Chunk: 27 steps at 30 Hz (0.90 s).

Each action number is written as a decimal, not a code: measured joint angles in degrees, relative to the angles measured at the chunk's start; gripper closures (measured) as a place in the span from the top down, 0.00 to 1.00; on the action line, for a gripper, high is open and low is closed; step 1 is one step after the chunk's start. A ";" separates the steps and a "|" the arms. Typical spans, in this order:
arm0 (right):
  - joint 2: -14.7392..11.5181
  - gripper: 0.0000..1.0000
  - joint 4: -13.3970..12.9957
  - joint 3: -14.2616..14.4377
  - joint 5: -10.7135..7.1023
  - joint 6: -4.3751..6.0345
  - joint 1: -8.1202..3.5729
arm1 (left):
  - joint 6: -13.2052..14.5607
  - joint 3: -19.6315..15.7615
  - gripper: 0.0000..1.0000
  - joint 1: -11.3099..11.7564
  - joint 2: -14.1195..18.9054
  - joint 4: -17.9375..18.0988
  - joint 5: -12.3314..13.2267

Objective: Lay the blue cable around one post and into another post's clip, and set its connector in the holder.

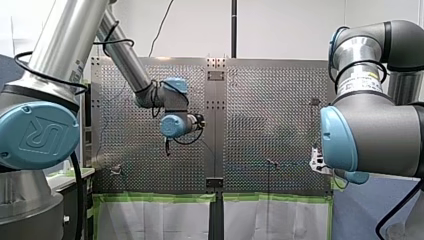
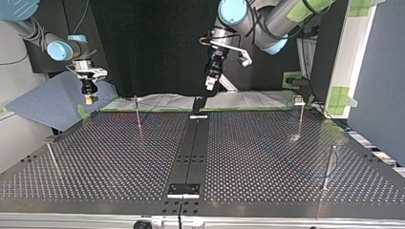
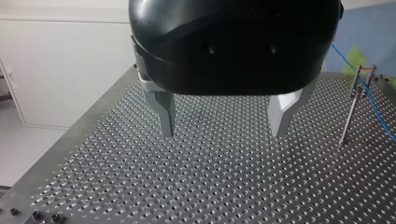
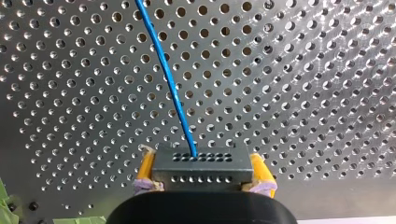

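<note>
Connector (image 4: pixel 201 168) pinched in right end effector (image 4: pixel 203 163), blue cable (image 4: pixel 164 70) leading off it

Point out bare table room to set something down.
Bare: the top view's left half, between the far post, the near post and the black centre strip. Crowded: the right half, where the blue cable runs by the clip post and the edge post.

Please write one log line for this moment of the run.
right gripper: shut on connector | left gripper: open, empty, above table | blue cable: runs from connector

front opposite top, wrists close, shared table (image 1: pixel 270 100)
</note>
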 joint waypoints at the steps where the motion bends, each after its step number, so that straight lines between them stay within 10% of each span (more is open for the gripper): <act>1: 0.00 0.00 -0.02 0.00 0.00 0.00 0.01 | 0.00 -0.58 1.00 0.06 0.00 0.57 -0.10; 27: 0.00 0.00 -0.03 0.00 0.00 0.00 0.14 | -0.08 -13.61 1.00 0.78 0.02 6.77 -0.27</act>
